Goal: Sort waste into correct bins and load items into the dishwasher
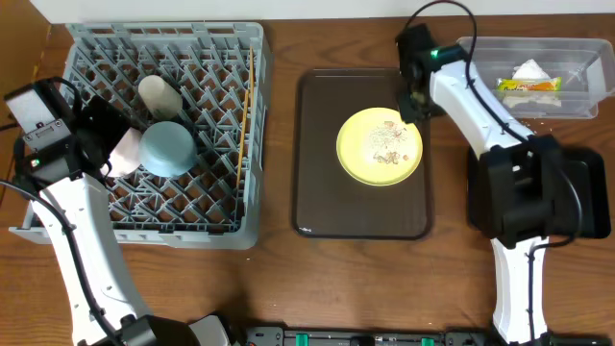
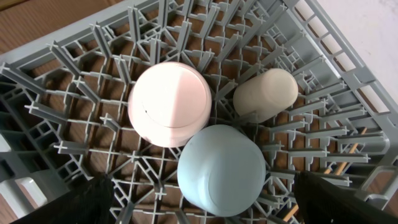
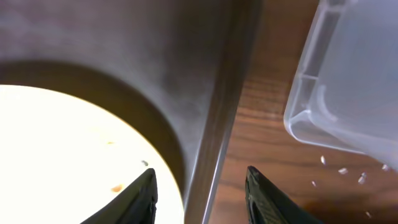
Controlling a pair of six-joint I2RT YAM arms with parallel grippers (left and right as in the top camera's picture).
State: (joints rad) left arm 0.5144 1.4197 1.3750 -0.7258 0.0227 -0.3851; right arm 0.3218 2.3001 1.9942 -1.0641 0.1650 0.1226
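Note:
The grey dishwasher rack [image 1: 207,207] holds a white cup [image 1: 159,93] on its side, an upturned light blue bowl [image 1: 168,147], a white bowl [image 2: 169,102] and chopsticks [image 1: 246,115]. My left gripper [image 2: 202,199] hangs wide open just above the blue bowl [image 2: 221,168], gripping nothing. The pale yellow plate [image 1: 380,146] with rice crumbs [image 1: 389,144] lies on the brown tray [image 1: 317,192]. My right gripper [image 3: 202,199] is open and empty, straddling the plate's rim [image 3: 62,155] and the tray's edge. The clear tub [image 1: 577,48] holds the napkin [image 1: 530,70] and the wrapper [image 1: 528,86].
The black tray [image 1: 594,197] lies at the right, mostly under my right arm's elbow. A few crumbs [image 3: 342,170] lie on the wooden table beside the clear tub [image 3: 348,74]. The rack's upright pegs [image 2: 112,62] surround the dishes.

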